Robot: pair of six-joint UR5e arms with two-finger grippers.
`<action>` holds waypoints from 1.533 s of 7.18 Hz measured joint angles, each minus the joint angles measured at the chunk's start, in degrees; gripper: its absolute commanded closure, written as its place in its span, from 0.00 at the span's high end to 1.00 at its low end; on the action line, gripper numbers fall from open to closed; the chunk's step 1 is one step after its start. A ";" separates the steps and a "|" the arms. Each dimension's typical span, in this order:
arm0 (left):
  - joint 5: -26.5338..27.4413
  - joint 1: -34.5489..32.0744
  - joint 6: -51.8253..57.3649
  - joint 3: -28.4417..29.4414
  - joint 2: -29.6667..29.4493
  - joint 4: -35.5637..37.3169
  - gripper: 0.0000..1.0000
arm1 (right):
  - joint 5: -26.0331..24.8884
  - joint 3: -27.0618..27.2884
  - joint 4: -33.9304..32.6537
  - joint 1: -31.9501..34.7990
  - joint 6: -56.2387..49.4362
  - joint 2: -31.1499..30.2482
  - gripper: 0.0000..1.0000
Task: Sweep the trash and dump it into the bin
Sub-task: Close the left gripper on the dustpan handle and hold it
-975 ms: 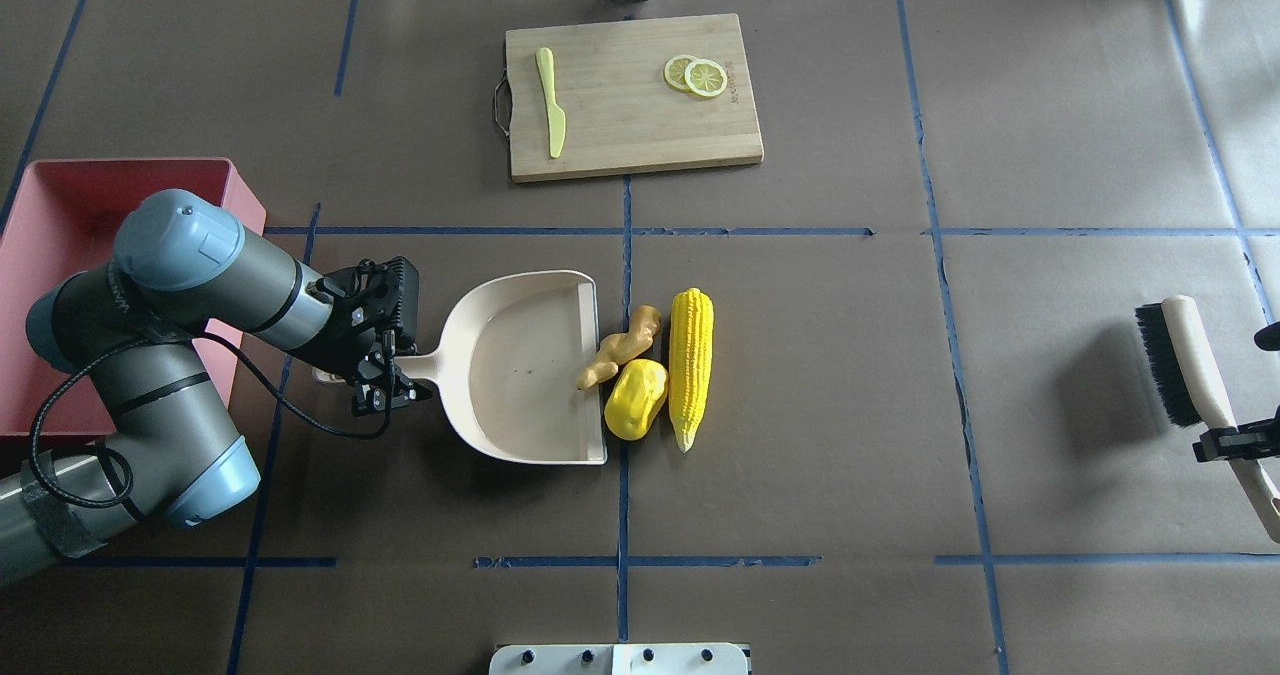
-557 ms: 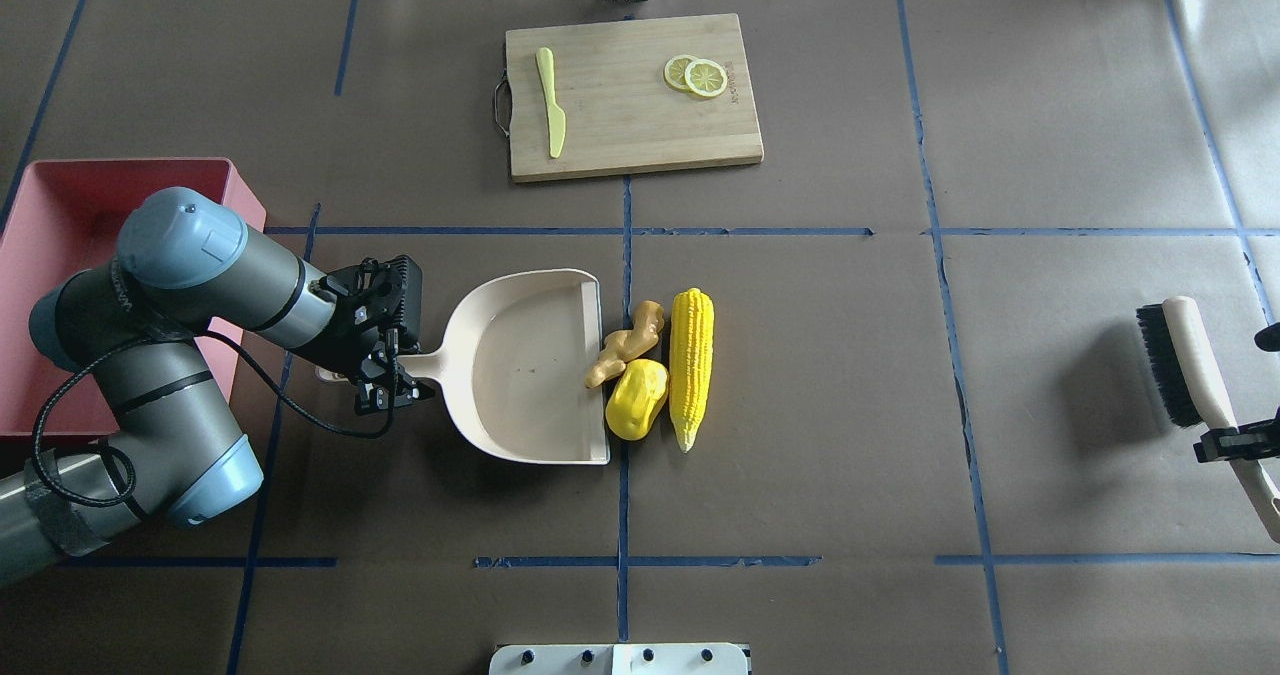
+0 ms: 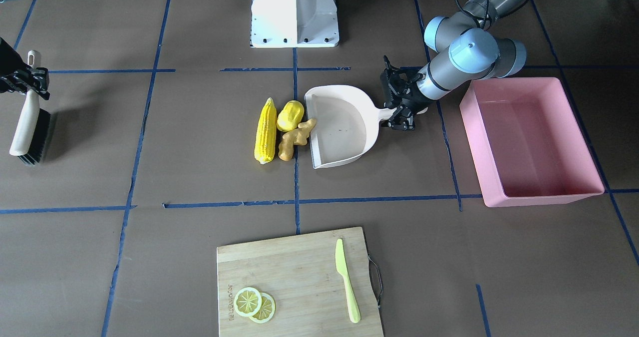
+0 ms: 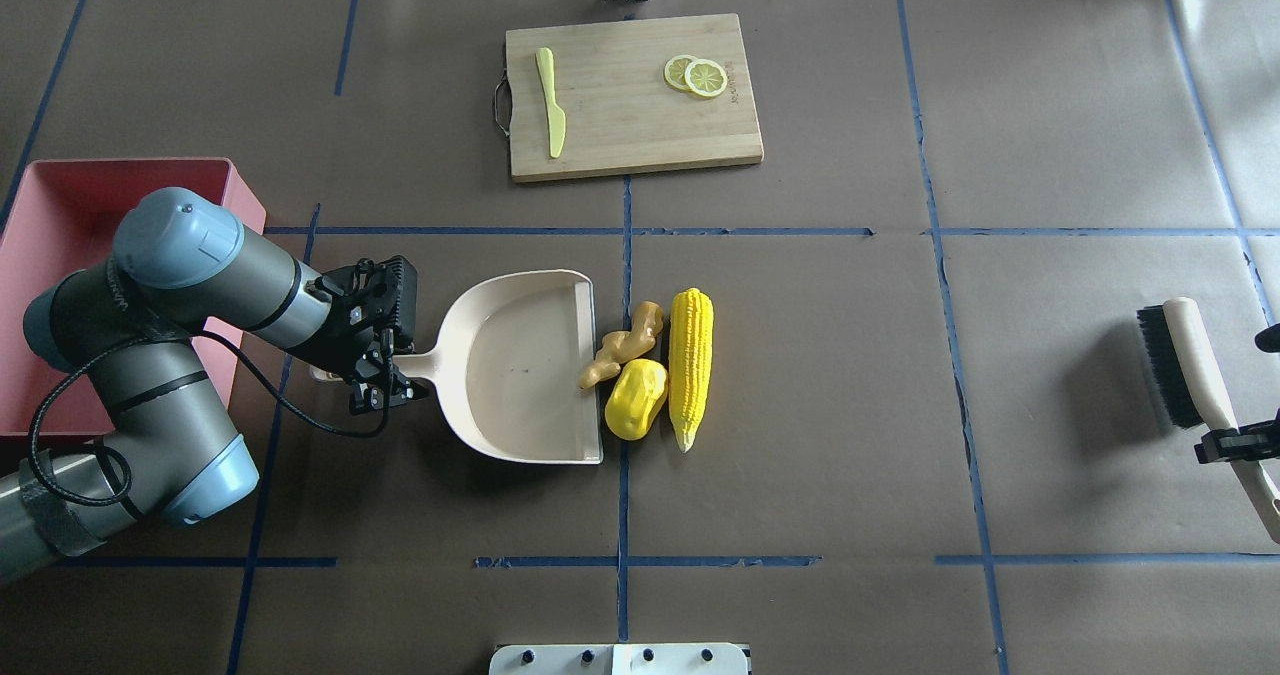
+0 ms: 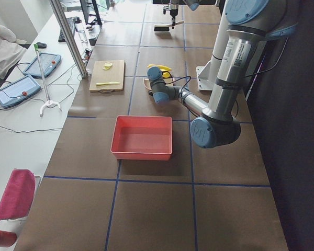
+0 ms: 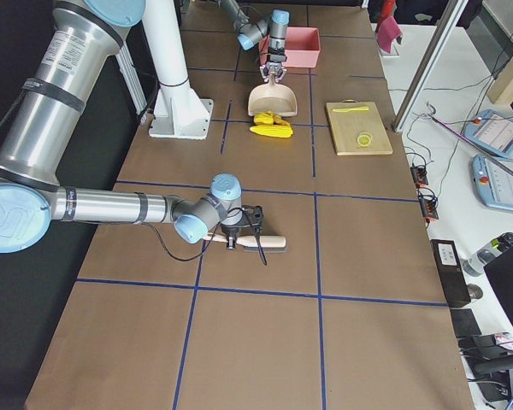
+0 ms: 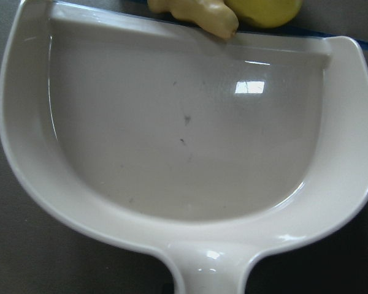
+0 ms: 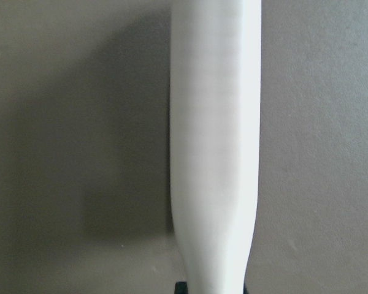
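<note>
3 trash pieces, 1 corn cob point(image 4: 690, 367), 1 yellow fruit point(image 4: 636, 399), 1 ginger root point(image 4: 622, 345), clustered at mouth of 1 dustpan point(image 4: 520, 365); ginger tip over lip, rest outside. Dustpan handle clamped in left gripper point(image 4: 385, 383); right gripper point(image 4: 1235, 442) clamped on 1 brush point(image 4: 1175, 365), well apart from trash. 1 bin point(image 3: 473, 147) shows no trash inside: sweep and dump both seem left to do

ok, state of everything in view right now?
left gripper: shut on the dustpan handle.
dustpan: mouth facing the trash, nothing fully inside.
ginger root: tip over the dustpan lip, the rest outside.
yellow fruit: at the lip, not in.
corn cob: lying outside, beyond the fruit.
bin: empty.
right gripper: shut on the brush handle.
brush: held, well away from the trash.
</note>
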 measured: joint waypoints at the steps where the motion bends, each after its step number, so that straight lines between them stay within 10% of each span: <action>1: 0.00 -0.01 0.08 -0.03 0.03 0.10 0.02 | 0.00 -0.03 -0.02 0.02 0.00 0.00 0.00; 11: 0.13 -0.44 6.06 -4.95 -1.59 11.71 0.00 | 0.25 -0.81 0.27 0.03 -0.04 0.08 0.00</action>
